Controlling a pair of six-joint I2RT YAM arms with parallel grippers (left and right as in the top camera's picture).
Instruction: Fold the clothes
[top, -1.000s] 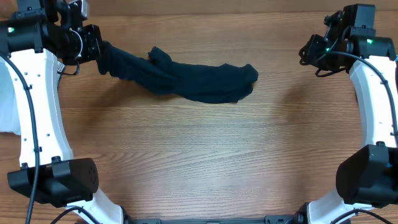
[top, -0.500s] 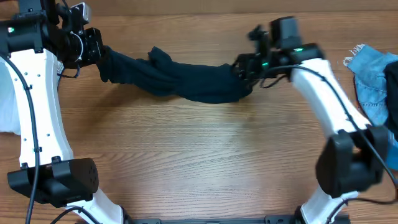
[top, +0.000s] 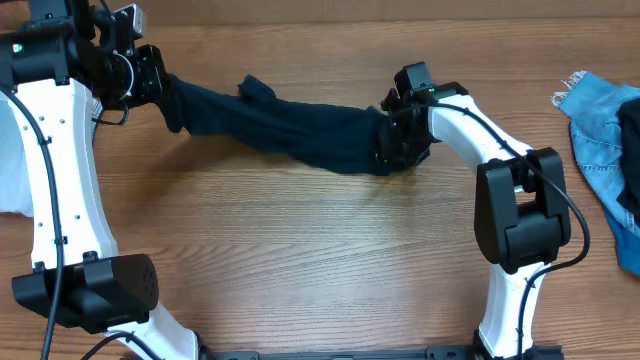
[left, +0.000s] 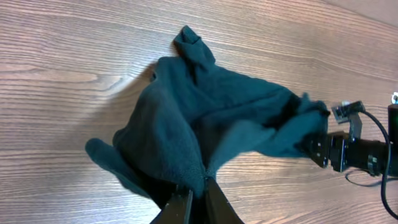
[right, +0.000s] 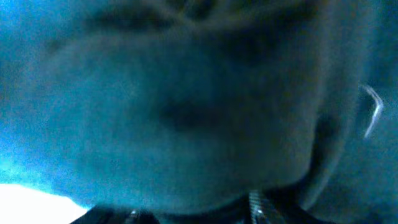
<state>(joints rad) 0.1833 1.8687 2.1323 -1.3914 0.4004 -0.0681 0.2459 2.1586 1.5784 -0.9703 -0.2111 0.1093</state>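
The clothes here are mainly a dark navy garment (top: 290, 125) stretched in a loose rope across the back of the table. My left gripper (top: 165, 88) is shut on its left end and holds that end high above the table. In the left wrist view the fabric (left: 205, 118) bunches out from the pinched jaws (left: 198, 199). My right gripper (top: 393, 145) is pressed into the garment's right end. The right wrist view is filled with blurred navy cloth (right: 186, 93), so the jaws there cannot be made out. A pale blue denim piece (top: 598, 125) lies at the right edge.
Something white (top: 10, 170) shows at the table's left edge behind the left arm. The right arm (top: 500, 150) arches over the table's middle right. Bare wood (top: 320, 260) spreads in front of the garment.
The right arm has swung from the far right corner to the garment's right end and pressed down onto it. The denim piece came into view. The left gripper has held still.
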